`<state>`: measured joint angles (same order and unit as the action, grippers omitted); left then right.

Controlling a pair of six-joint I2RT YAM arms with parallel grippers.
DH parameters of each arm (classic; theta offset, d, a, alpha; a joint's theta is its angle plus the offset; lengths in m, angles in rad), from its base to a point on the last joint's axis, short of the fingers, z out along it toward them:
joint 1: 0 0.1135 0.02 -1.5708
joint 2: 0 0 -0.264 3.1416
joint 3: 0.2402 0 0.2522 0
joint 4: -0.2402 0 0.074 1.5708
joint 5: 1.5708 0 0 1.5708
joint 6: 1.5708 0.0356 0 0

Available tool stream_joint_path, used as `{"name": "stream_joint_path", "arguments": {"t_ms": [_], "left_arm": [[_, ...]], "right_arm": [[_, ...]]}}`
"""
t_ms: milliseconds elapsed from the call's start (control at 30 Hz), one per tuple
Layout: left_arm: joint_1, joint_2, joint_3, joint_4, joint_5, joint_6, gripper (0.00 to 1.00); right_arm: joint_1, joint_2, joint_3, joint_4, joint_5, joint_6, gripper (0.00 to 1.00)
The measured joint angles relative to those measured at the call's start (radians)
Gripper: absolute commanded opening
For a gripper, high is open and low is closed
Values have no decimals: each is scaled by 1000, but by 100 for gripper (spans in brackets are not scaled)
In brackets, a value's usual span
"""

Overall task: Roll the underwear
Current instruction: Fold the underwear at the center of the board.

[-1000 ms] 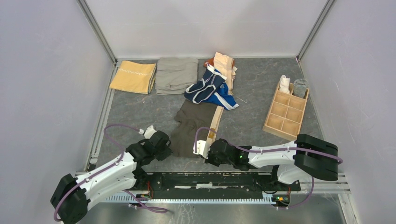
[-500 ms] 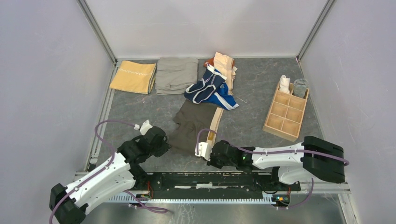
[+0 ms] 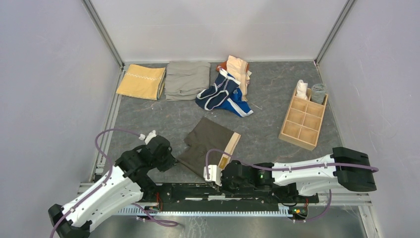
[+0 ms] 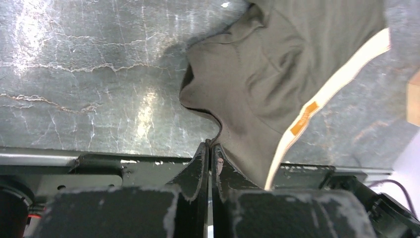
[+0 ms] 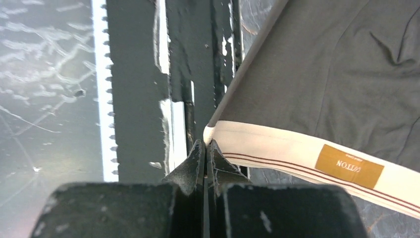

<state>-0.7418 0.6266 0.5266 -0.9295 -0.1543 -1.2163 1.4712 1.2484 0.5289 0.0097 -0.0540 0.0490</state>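
The dark grey-brown underwear (image 3: 208, 143) with a tan waistband lies spread near the table's front edge. Its left leg hem is pinched in my left gripper (image 3: 172, 161), which is shut. The left wrist view shows the fabric (image 4: 277, 64) running up from the closed tips of that gripper (image 4: 210, 145). My right gripper (image 3: 214, 173) is shut on the near corner of the waistband. In the right wrist view the white band with its orange label (image 5: 349, 166) starts right at that gripper's tips (image 5: 205, 144). The underwear (image 5: 341, 69) hangs stretched between the two grips.
Navy white-trimmed briefs (image 3: 217, 92), a bright blue piece (image 3: 238, 107) and a peach piece (image 3: 238, 69) are piled at the back. A mustard cloth (image 3: 141, 82) and a grey-khaki cloth (image 3: 187, 79) lie back left. A wooden compartment box (image 3: 303, 123) stands right. The black base rail (image 3: 198, 191) runs under both grippers.
The right arm has drawn back toward the near edge, dragging the grey-brown underwear closer and turning its waistband. The left gripper finished closing on the hem.
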Motion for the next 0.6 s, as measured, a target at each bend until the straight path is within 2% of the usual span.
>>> {"name": "stream_joint_path", "arguments": {"t_ms": [233, 433, 600], "left_arm": [[0, -47, 121, -90, -30, -1, 2], [0, 101, 187, -60, -89, 8, 2], [0, 249, 269, 2, -162, 47, 2]], "right_arm": [[6, -12, 74, -66, 4, 50, 0], [-54, -35, 109, -117, 12, 86, 0], [-210, -95, 109, -151, -45, 93, 0]]}}
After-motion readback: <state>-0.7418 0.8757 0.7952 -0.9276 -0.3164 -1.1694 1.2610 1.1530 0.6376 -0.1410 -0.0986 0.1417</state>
